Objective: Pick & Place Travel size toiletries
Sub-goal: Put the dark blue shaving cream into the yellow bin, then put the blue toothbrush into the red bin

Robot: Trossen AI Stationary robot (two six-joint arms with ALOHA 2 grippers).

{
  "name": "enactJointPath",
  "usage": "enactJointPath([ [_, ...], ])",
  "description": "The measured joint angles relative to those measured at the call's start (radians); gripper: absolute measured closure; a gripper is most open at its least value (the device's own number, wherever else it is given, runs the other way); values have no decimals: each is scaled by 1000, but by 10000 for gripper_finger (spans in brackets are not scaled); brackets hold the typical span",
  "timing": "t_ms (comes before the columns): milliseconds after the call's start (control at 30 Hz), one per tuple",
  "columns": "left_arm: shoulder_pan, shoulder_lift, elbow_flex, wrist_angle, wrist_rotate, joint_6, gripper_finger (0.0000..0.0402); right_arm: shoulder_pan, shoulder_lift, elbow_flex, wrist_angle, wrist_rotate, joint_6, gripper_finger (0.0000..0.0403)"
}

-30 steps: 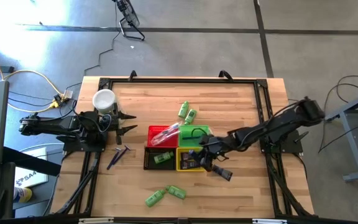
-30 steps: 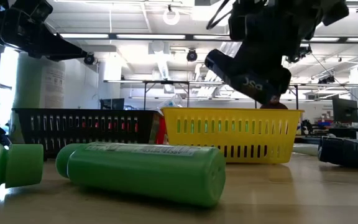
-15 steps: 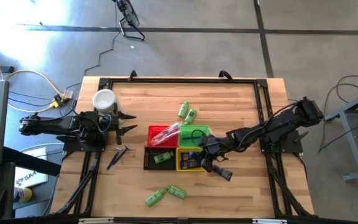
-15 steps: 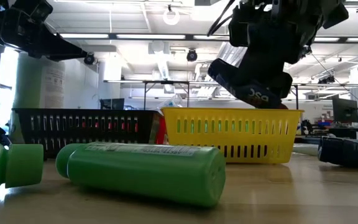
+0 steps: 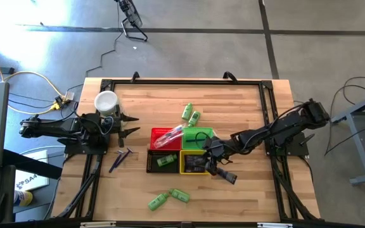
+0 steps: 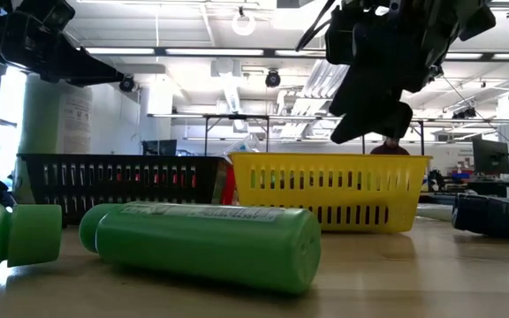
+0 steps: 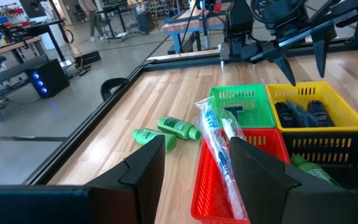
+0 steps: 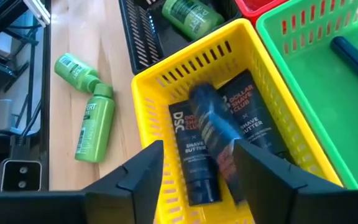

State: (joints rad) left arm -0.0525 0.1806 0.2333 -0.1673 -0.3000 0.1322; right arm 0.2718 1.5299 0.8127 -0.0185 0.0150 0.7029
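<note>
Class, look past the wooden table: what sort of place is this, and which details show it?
Probably a robotics lab or workshop: bright strip ceiling lights, rows of metal-framed workbenches with equipment on them, and a bare grey concrete floor.

Wooden table (image 5: 246, 107), black-framed. At centre, four baskets touching: red (image 5: 159, 134), green (image 5: 203, 134), black (image 5: 152, 163), yellow (image 5: 184, 166). Two green bottles (image 5: 191, 114) behind them, two more (image 5: 168, 199) near the front edge. White cup (image 5: 106, 101) and purple sticks (image 5: 120, 158) on the left.
</note>
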Motion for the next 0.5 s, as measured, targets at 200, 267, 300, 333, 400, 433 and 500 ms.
enactJointPath([
  [200, 0, 0, 0, 0, 0, 2, 226, -5, -19, 0, 1, -76, 13, 218],
  [267, 0, 0, 0, 0, 0, 2, 226, -13, -29, 0, 0, -107, 35, 229],
  [300, 0, 0, 0, 0, 0, 2, 226, -19, -37, 0, -1, -120, 47, 236],
  [333, 0, 0, 0, 0, 0, 2, 226, -25, -45, 0, -2, -135, 58, 244],
  [400, 0, 0, 0, 0, 0, 2, 226, -38, -63, 0, 0, -166, 75, 261],
  [433, 0, 0, 0, 0, 0, 2, 226, -44, -72, 0, -3, -182, 82, 269],
  [500, 0, 0, 0, 0, 0, 2, 226, -54, -90, 0, -15, -214, 86, 287],
])
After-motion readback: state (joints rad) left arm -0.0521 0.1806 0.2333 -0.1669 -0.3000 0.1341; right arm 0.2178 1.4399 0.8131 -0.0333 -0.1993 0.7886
